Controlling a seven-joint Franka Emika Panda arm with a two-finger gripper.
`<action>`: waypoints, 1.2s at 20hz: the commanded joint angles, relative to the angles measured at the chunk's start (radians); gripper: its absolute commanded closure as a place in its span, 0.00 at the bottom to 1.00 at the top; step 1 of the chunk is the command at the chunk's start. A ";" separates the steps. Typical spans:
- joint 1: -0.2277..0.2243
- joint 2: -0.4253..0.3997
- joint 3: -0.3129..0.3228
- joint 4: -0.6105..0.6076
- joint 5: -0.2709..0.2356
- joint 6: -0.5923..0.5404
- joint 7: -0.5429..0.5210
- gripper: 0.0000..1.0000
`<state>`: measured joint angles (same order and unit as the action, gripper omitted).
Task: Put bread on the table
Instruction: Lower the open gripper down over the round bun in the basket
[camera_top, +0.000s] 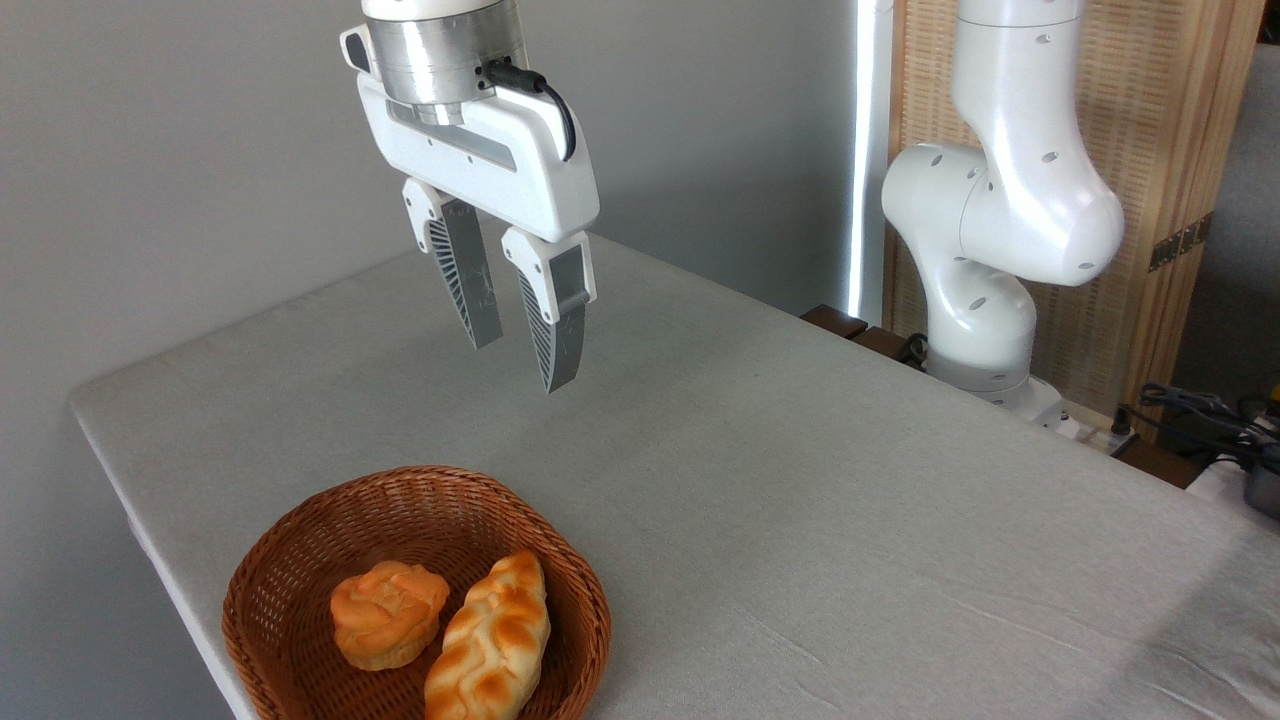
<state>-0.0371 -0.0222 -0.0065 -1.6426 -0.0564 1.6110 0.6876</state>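
Across the room from me, everything is easiest placed against the basket (300, 560).

Table (800, 480): grey cloth top, biggest thing here. Basket sits on it at the near-left corner, close to the left edge. Rest of the surface to the right of the basket is bare cloth.

Arm (1000, 200): white, base far right of the basket, beyond the table's far edge.

Gripper (512, 335): hangs high above the table, up and slightly right of the basket, well apart from it. Fingers point down, spread with a plain gap between the pads, nothing held. Released.

Basket contents: braided loaf (492, 640) on the right side, long axis running from near-left to far-right. Bread (388, 612) just left of it, the two about touching. Bread is still in the basket, not on the table.

Key relation: bread lies below the gripper, toward me and a bit to the left. It's roundish, no real long axis, so finger angle matters little for the bun itself. My read: the loaf beside it is the constraint; fingers closing along the loaf's direction would avoid clipping it. Only one arm, so no choice there. Task not started, as I judge it.
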 joint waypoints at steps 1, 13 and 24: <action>-0.004 -0.007 0.019 0.000 -0.020 -0.013 0.015 0.00; -0.006 -0.007 0.017 -0.006 -0.022 -0.020 0.013 0.00; -0.020 0.077 -0.001 -0.052 -0.007 0.415 0.026 0.00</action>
<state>-0.0441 0.0272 -0.0078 -1.6533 -0.0564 1.8756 0.6933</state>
